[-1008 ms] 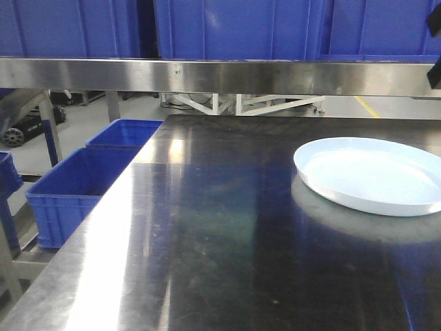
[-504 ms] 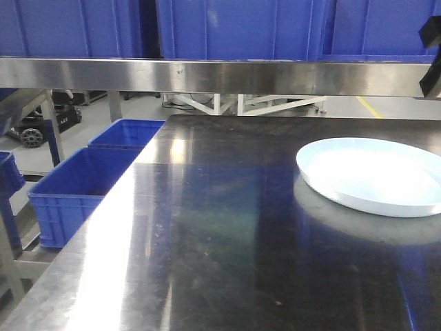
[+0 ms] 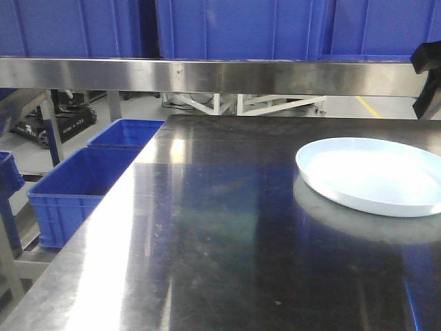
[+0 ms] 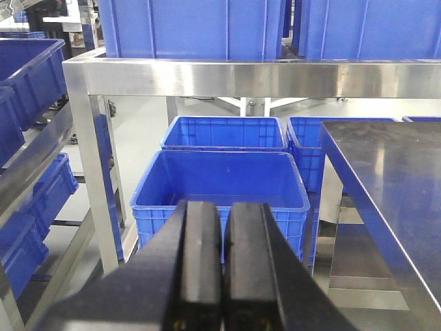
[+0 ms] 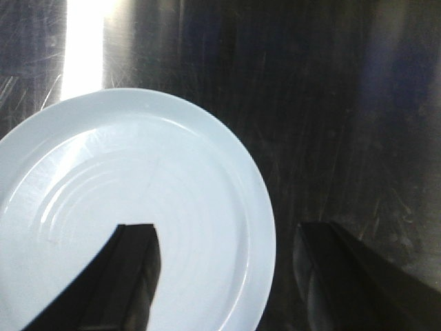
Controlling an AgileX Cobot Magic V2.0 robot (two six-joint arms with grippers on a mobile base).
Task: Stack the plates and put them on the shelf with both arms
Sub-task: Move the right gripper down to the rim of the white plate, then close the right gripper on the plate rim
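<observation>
One pale bluish-white plate lies flat on the dark steel tabletop at the right. My right gripper hovers open above the plate, one finger over its inside and the other beyond its right rim over the table. A dark piece of the right arm shows at the right edge of the front view. The left gripper is shut on nothing, left of the table and pointing at floor crates. The shelf runs across the back above the table; its rail also shows in the left wrist view.
Large blue crates stand on the shelf. Two open blue crates sit on the floor left of the table, seen closer in the left wrist view. A steel rack post stands to the left.
The dark part of the right arm at the right edge has come lower and slightly further into the front view. The plate has not moved.
</observation>
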